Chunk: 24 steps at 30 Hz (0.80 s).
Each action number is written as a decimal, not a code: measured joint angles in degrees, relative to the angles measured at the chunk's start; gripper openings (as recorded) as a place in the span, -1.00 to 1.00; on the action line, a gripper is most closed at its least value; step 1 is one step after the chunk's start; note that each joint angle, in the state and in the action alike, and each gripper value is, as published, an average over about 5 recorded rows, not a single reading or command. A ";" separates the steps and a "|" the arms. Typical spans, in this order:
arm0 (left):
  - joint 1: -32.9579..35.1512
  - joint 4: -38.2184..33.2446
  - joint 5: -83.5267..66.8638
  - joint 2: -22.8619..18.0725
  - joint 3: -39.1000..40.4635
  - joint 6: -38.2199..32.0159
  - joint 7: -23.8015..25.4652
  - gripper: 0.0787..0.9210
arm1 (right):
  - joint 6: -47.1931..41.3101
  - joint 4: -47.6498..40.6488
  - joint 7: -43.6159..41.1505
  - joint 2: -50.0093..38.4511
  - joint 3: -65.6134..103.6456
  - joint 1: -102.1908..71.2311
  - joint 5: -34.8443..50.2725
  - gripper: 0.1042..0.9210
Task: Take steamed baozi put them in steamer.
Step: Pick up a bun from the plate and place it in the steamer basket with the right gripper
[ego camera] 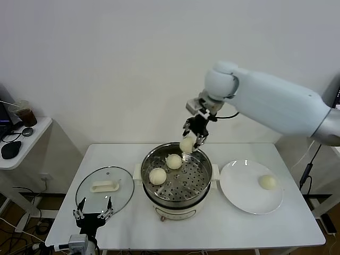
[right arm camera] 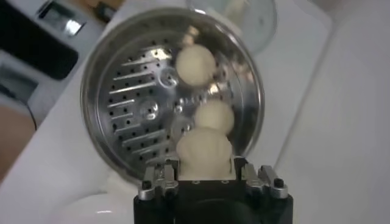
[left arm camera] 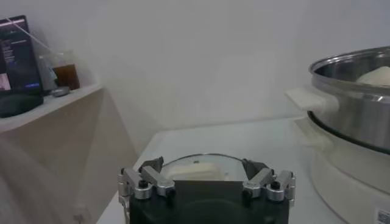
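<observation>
The steamer (ego camera: 201, 190) is a shiny steel pot with a perforated tray, at the table's middle. Two baozi (ego camera: 158, 176) (ego camera: 174, 161) lie on its tray. My right gripper (ego camera: 192, 142) is shut on a third baozi (ego camera: 187, 144) and holds it just above the steamer's far rim. In the right wrist view this baozi (right arm camera: 203, 152) sits between the fingers, above the tray (right arm camera: 131, 115) and the two others (right arm camera: 195, 64) (right arm camera: 214, 114). A fourth baozi (ego camera: 268, 182) lies on the white plate (ego camera: 241, 191) to the right. My left gripper (ego camera: 93, 214) is open and empty at the table's front left.
A round glass lid (ego camera: 123, 186) with a white handle lies left of the steamer; it also shows in the left wrist view (left arm camera: 201, 165). A side shelf (ego camera: 37, 130) with a cup and a mouse stands at far left. The steamer's wall (left arm camera: 353, 103) is near the left gripper.
</observation>
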 measured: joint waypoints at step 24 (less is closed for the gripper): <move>-0.44 0.49 -0.08 -0.24 -0.47 -0.02 -0.03 0.77 | 25.51 9.89 6.68 4.66 -6.51 -5.50 -16.84 0.05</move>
